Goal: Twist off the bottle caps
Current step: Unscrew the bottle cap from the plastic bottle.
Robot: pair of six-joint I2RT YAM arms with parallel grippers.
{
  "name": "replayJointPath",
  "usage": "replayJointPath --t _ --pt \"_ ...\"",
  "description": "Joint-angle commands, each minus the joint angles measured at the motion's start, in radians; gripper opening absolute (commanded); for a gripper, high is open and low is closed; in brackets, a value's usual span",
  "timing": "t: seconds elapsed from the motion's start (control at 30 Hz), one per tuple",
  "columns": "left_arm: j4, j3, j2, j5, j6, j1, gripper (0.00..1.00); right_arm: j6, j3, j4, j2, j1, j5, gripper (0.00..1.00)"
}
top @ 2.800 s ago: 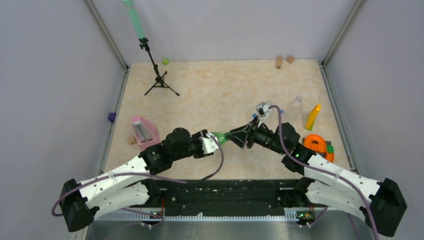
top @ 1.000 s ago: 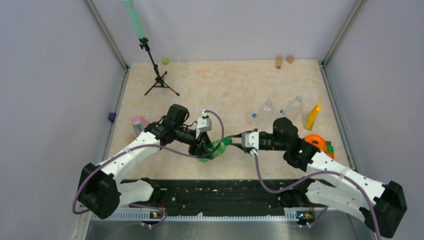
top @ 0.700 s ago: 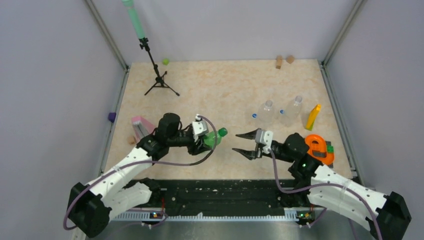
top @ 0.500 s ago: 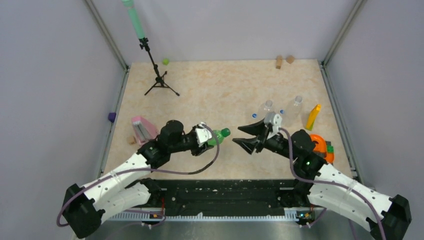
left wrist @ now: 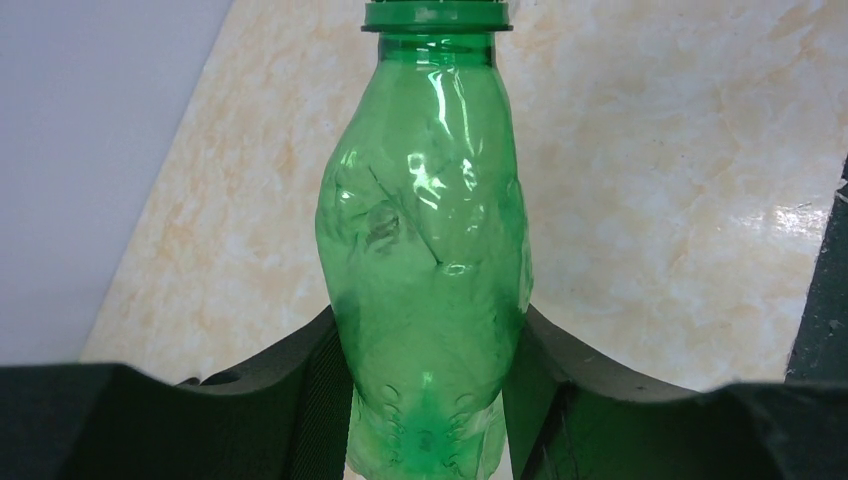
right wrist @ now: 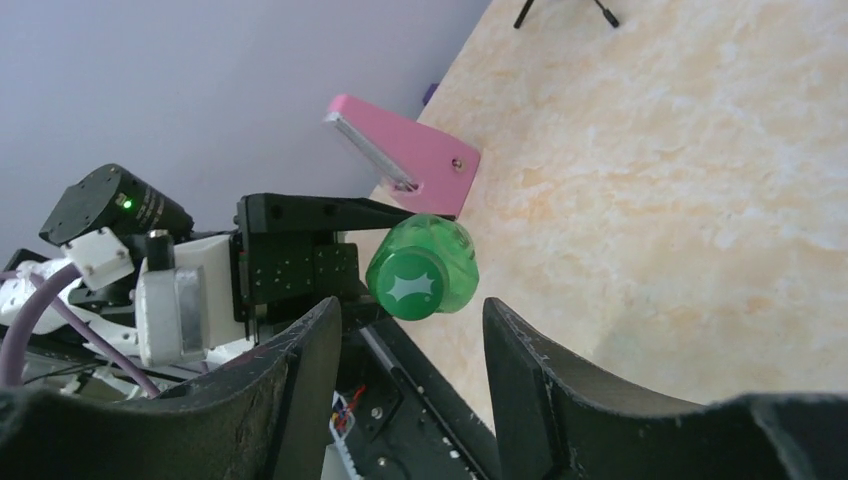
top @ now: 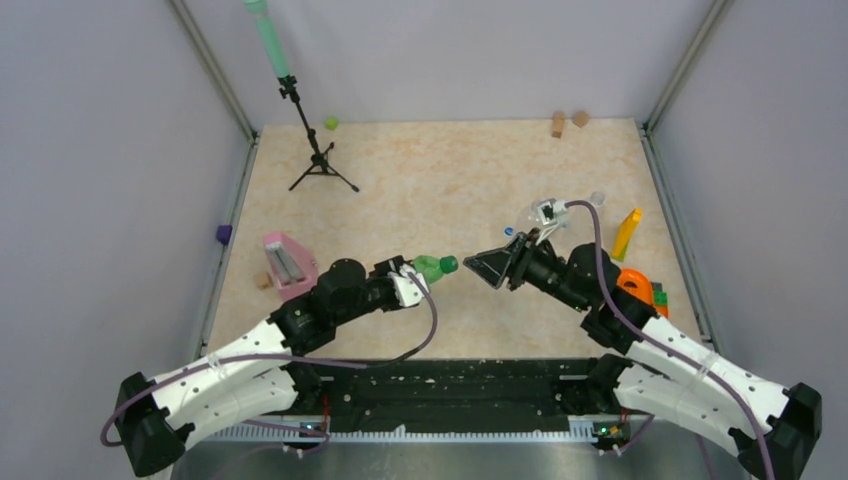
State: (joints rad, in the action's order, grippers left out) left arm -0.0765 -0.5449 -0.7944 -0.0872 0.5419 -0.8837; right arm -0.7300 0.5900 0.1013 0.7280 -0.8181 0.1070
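A translucent green bottle (left wrist: pixel 425 250) lies level above the table, its base clamped between the fingers of my left gripper (left wrist: pixel 428 318), which is shut on it. Its dark green cap (left wrist: pixel 436 14) is on the neck and points right, towards my right gripper (top: pixel 481 263). In the right wrist view the cap (right wrist: pixel 410 285) faces me end-on, just beyond the open right gripper (right wrist: pixel 410 308), whose fingers do not touch it. From above, the bottle (top: pixel 428 267) and its cap (top: pixel 449 264) sit a short gap left of the right fingertips. A clear bottle (top: pixel 597 200) stands behind the right arm, and a loose blue cap (top: pixel 508 231) lies on the table.
A pink block (top: pixel 288 262) lies left of the left arm. A yellow block (top: pixel 626 234) and an orange object (top: pixel 632 287) sit at the right edge. A tripod (top: pixel 315 160), a lime-green lump (top: pixel 331 124) and wooden blocks (top: pixel 558 124) stand at the back.
My right gripper opened off the green cap and drew back, then swung round to face it again. My left gripper still holds the bottle level with the cap pointing right.
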Motion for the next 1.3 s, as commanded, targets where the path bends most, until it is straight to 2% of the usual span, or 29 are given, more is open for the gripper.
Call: replayJointPath --t 0.0,0.23,0.4,0.53,0.57,0.73,0.8,0.87,0.93,1.1,1.23,1.27 --pt "0.046 0.009 0.023 0.015 0.050 -0.015 0.00 -0.123 0.011 0.042 0.042 -0.010 0.014 0.55" --pt "0.027 -0.007 -0.011 0.014 0.065 -0.028 0.00 -0.136 0.033 0.094 0.136 -0.009 0.051 0.55" --pt "0.017 -0.017 -0.027 0.025 0.071 -0.031 0.00 -0.138 0.036 0.129 0.181 -0.009 0.100 0.48" --pt "0.011 -0.020 -0.030 0.026 0.071 -0.031 0.00 -0.135 0.039 0.138 0.205 -0.007 0.127 0.36" --pt "0.011 -0.021 -0.030 0.026 0.071 -0.031 0.00 -0.135 0.039 0.140 0.207 -0.008 0.136 0.35" --pt "0.009 -0.022 -0.036 0.027 0.072 -0.031 0.00 -0.132 0.039 0.149 0.218 -0.006 0.162 0.36" --pt "0.008 -0.023 -0.035 0.029 0.073 -0.031 0.00 -0.127 0.037 0.141 0.216 -0.006 0.165 0.44" --pt "0.005 -0.022 -0.033 0.029 0.073 -0.031 0.00 -0.123 0.034 0.133 0.208 -0.001 0.170 0.46" --pt "0.003 -0.022 -0.033 0.029 0.076 -0.031 0.00 -0.124 0.027 0.130 0.198 0.004 0.166 0.46" --pt "0.003 -0.029 -0.037 0.012 0.070 -0.031 0.00 -0.123 0.021 0.129 0.187 0.009 0.169 0.36" --pt "0.006 -0.030 -0.039 0.008 0.066 -0.031 0.00 -0.113 0.019 0.120 0.184 0.010 0.182 0.41" --pt "0.007 -0.030 -0.040 0.006 0.063 -0.031 0.00 -0.104 0.018 0.117 0.182 0.009 0.187 0.37"
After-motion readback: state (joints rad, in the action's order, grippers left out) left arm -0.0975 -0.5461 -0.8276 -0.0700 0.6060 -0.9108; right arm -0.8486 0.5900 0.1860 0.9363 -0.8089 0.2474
